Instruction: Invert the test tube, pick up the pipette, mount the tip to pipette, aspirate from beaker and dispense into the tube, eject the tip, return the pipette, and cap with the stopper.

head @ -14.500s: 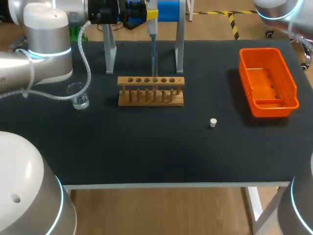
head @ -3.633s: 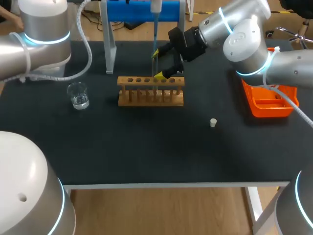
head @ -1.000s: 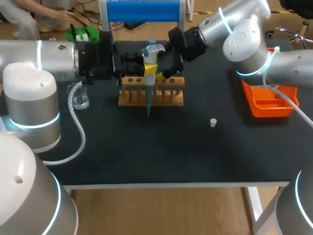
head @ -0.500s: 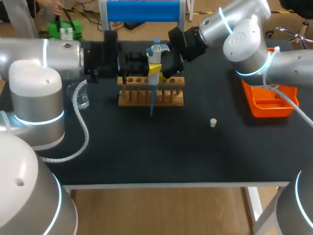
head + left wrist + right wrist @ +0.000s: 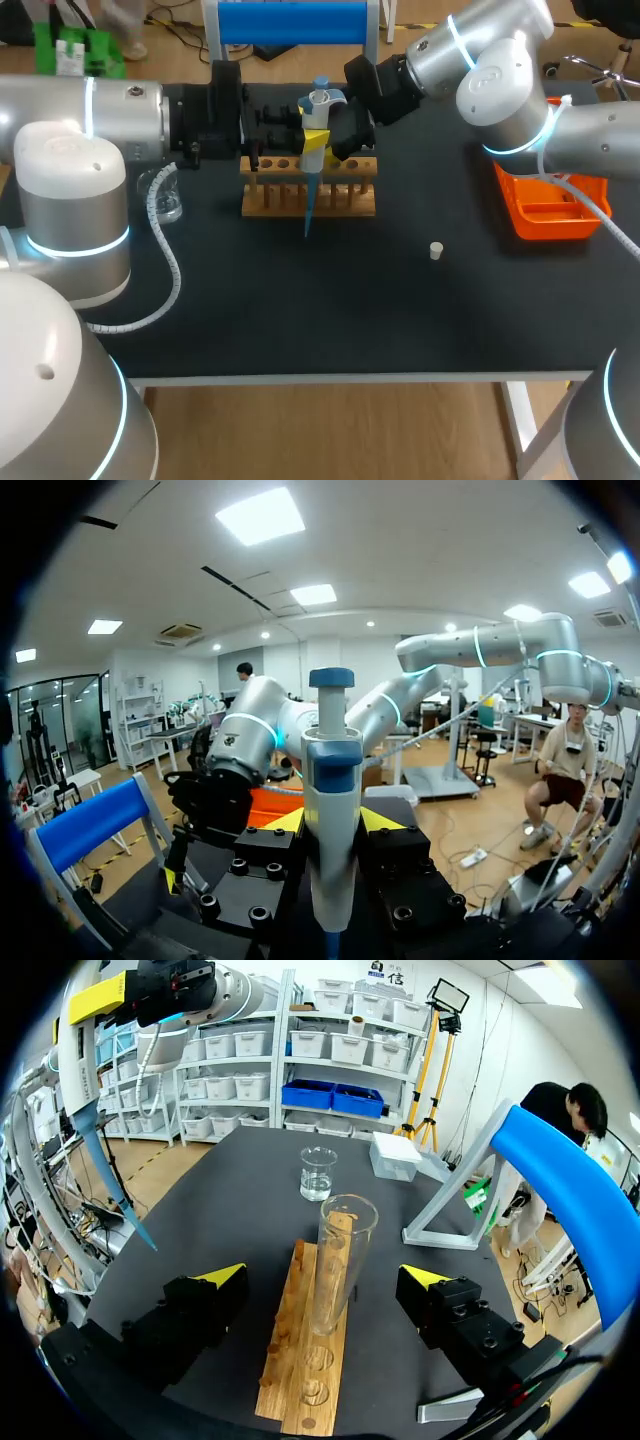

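My left gripper [image 5: 313, 137] is shut on the grey and blue pipette [image 5: 317, 112], held upright over the wooden rack [image 5: 308, 187]; its blue tip [image 5: 307, 215] points down in front of the rack. In the left wrist view the pipette [image 5: 332, 800] stands between the yellow-tipped fingers of my left gripper [image 5: 332, 825]. My right gripper [image 5: 325, 1276] is open, one finger on each side of the clear test tube [image 5: 340, 1270], which stands mouth up in the rack [image 5: 300, 1360]. The pipette [image 5: 85, 1060] hangs beside it. The beaker [image 5: 164, 198] stands left of the rack, and the white stopper [image 5: 436, 250] lies to its right.
An orange bin [image 5: 550, 215] sits at the table's right, partly behind my right arm. The blue-topped pipette stand [image 5: 290, 22] is behind the rack. A white box [image 5: 395, 1155] lies beyond the beaker [image 5: 318, 1173] in the right wrist view.
My left arm has carried the pipette toward me, over the rack. The right arm has come down and opened its gripper around the test tube.
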`<state>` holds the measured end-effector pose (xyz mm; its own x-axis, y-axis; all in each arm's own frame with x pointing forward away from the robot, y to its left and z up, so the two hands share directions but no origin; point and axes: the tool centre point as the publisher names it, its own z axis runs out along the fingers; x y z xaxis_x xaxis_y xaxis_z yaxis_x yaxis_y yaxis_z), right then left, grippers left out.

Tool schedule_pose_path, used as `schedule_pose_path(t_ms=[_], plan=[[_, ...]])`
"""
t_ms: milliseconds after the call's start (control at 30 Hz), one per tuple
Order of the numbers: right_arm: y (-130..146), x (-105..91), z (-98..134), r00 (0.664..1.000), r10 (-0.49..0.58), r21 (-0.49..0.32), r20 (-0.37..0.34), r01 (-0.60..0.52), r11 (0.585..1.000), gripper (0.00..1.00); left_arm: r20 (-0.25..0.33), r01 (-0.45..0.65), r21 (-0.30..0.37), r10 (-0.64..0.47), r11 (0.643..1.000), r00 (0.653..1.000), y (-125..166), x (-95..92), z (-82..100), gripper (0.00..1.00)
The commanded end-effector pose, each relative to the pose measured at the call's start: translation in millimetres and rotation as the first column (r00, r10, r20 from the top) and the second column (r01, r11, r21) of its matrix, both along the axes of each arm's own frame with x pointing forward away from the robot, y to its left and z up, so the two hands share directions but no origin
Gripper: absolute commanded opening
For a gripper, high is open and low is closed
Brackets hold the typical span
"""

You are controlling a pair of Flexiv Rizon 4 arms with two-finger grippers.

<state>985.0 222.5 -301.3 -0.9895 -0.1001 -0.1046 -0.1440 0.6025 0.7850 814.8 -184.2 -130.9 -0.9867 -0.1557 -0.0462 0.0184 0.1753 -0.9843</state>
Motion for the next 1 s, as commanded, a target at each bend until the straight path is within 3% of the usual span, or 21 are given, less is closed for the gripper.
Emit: schedule_pose_path(t_ms=[33, 200, 467, 833, 1000], plan=[[-14, -1.2, 7, 1.000, -0.028, -0.006, -0.011, 0.028, 1.000, 1.00, 0.000, -0.002, 0.001, 0.002, 1.000, 1.000, 0, -1.0, 0.5, 0.00], [-42, -9.4, 23, 0.996, -0.087, 0.014, -0.021, 0.088, 0.996, 1.00, 0.000, -0.002, 0.001, 0.002, 1.000, 1.000, 0, -1.0, 0.5, 0.00], [-81, -51.1, 54, 0.994, -0.110, 0.064, 0.003, 0.110, 0.992, 1.00, 0.000, -0.002, 0.001, 0.002, 1.000, 1.000, 0, -1.0, 0.5, 0.00], [-102, -115.1, 88, 1.000, 0.014, 0.186, -0.005, -0.013, 0.982, 1.00, 0.000, -0.002, 0.001, 0.002, 1.000, 1.000, 0, -1.0, 0.5, 0.00], [-96, -136.3, 95, 0.994, 0.075, 0.244, -0.084, -0.052, 0.968, 1.00, 0.000, -0.002, 0.001, 0.002, 1.000, 1.000, 0, -1.0, 0.5, 0.00]])
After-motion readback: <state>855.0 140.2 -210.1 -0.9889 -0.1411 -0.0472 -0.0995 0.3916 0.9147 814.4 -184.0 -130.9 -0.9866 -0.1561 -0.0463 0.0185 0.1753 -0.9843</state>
